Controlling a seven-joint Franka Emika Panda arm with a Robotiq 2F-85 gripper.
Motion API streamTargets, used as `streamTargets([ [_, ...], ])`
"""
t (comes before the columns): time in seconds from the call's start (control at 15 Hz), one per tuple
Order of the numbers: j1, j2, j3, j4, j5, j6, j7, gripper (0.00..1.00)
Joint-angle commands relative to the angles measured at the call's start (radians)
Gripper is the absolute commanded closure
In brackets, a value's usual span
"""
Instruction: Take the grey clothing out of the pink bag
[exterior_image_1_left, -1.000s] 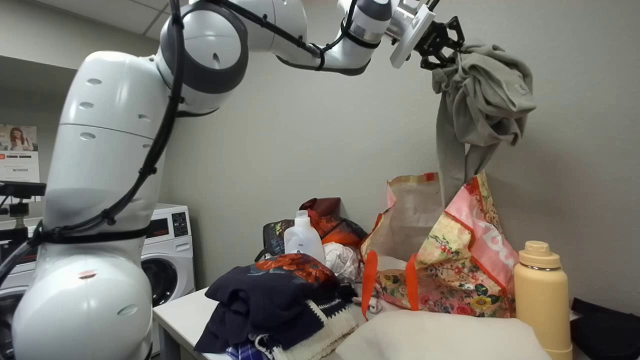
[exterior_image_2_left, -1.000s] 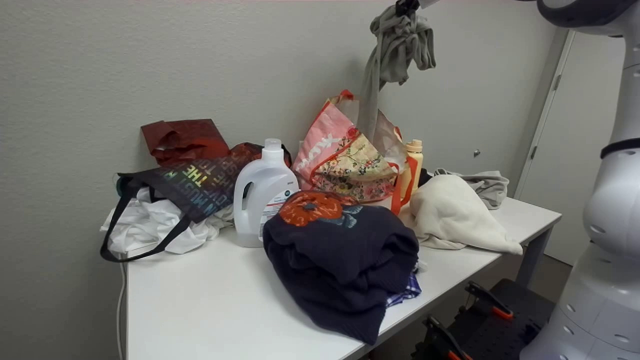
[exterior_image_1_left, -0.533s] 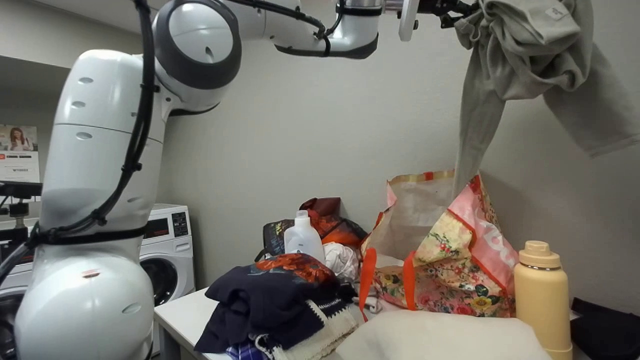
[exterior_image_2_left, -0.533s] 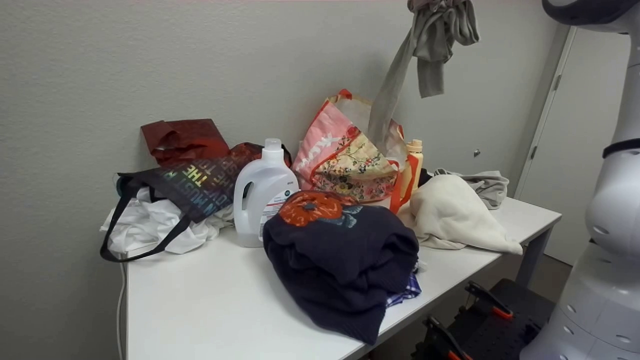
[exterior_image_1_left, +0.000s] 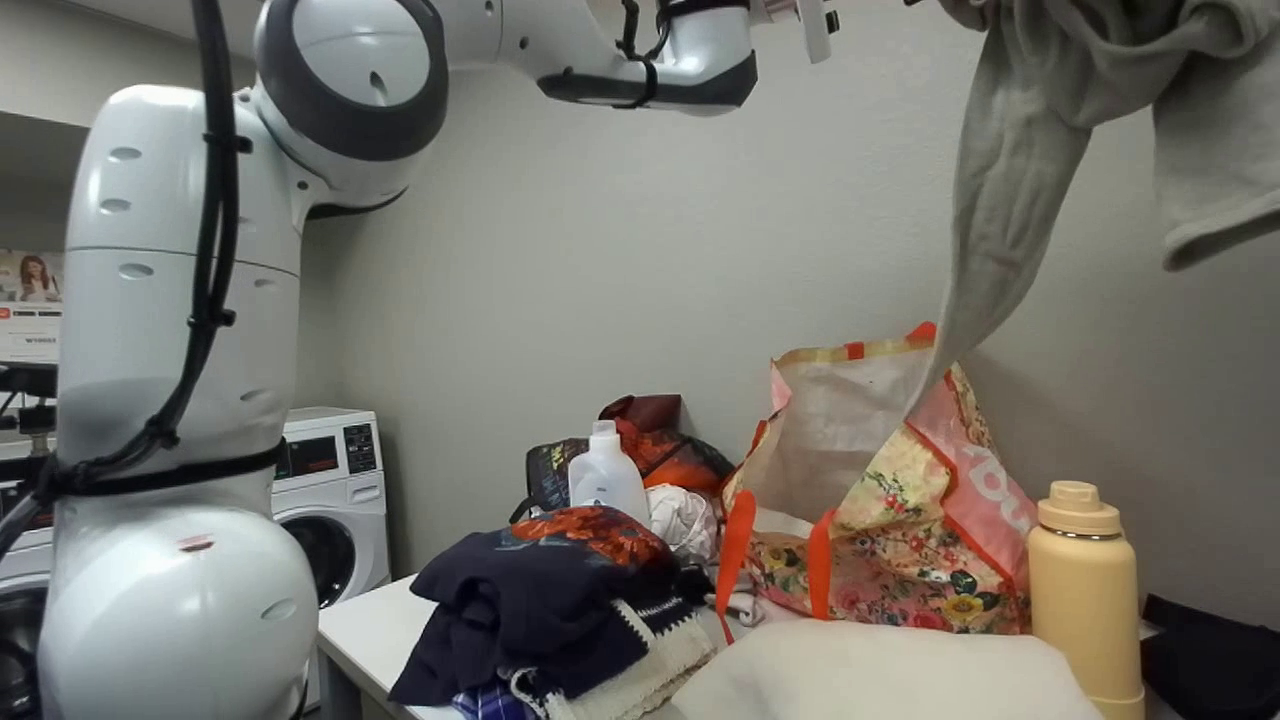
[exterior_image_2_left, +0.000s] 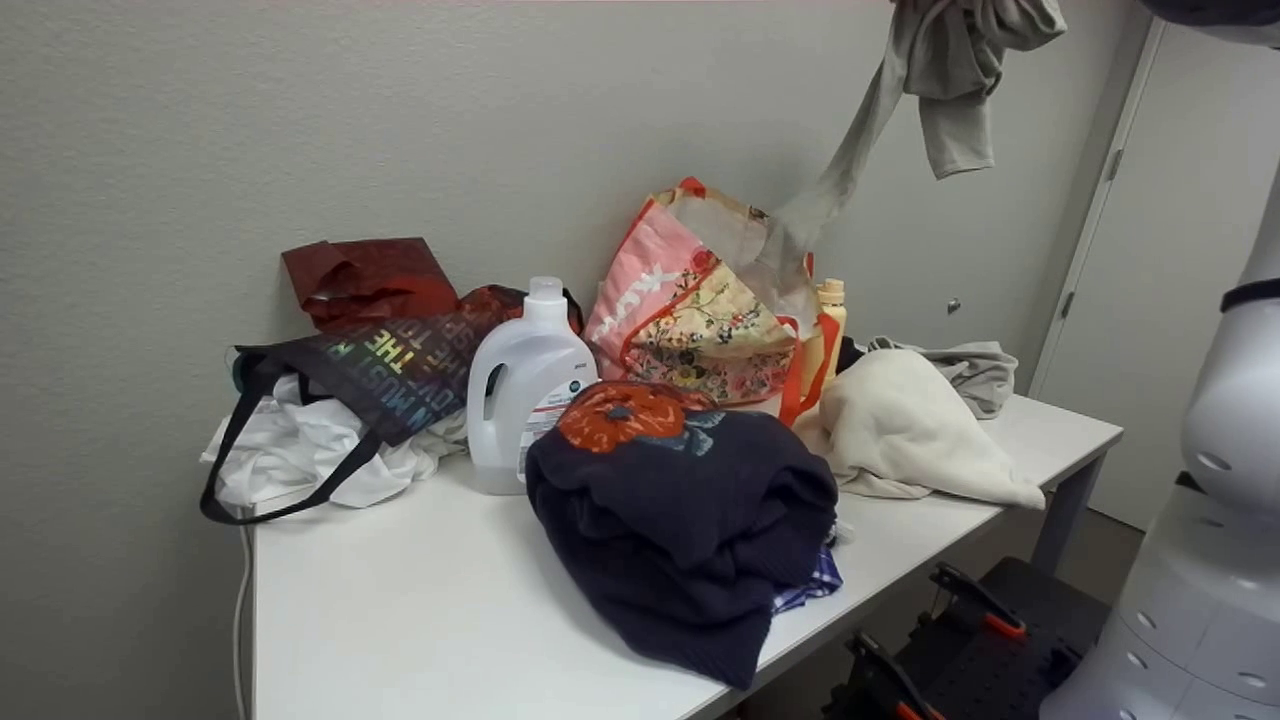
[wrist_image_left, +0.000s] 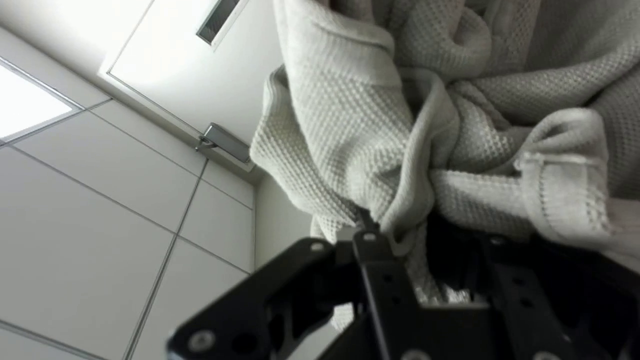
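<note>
Though folds hide their tips, the fingers (wrist_image_left: 377, 260) grip waffle-knit grey clothing (exterior_image_2_left: 945, 65), its lower end blurred at the pink bag (exterior_image_2_left: 700, 325).

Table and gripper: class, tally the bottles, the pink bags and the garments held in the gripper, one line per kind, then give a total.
Bottles: 2 (white handled bottle, yellow bottle)
Pink bag: 1
Held garments: 1 (grey clothing, in the gripper)
Total in view: 4
</note>
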Motion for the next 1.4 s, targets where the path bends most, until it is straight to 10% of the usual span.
streamTargets([
  [0.0, 0.004, -0.010, 0.000, -0.024, 0.000, 0.000, 0.000, 0.81],
  [0.2, 0.010, -0.024, 0.002, -0.050, -0.001, 0.000, 0.000, 0.95],
  [1.33, -0.233, 0.221, -0.082, -0.010, 0.342, 0.000, -0.085, 0.95],
])
